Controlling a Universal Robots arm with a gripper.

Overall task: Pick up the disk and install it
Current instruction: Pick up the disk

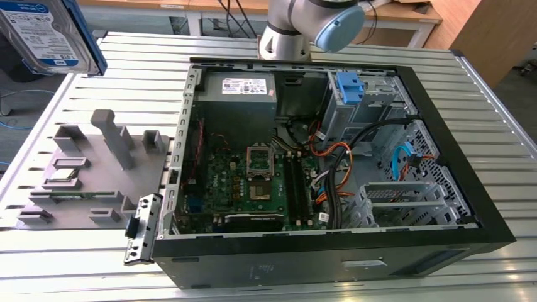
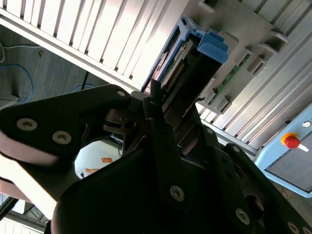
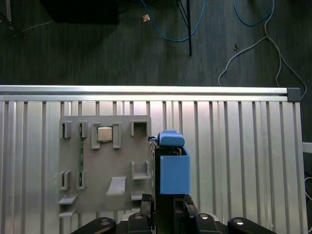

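Observation:
The disk (image 1: 44, 33), a silver-grey drive with a blue-and-white label in a blue bracket, hangs in the air at the upper corner of the exterior view's left, well above the table. Both wrist views show my gripper (image 3: 168, 208) shut on it. In the first wrist view the disk (image 3: 173, 168) is seen edge-on, with its blue bracket facing the camera, high over the grey holder plate (image 3: 105, 168). The second wrist view has the disk (image 2: 195, 56) sticking out beyond the black fingers (image 2: 156, 105).
An open black computer case (image 1: 470, 189) lies on the slatted aluminium table (image 1: 495, 107), with the motherboard, cables and a drive bay holding a bare blue bracket (image 1: 348, 87). A grey power-supply box (image 1: 236, 88) sits inside. The grey holder plate (image 1: 84, 173) lies beside the case.

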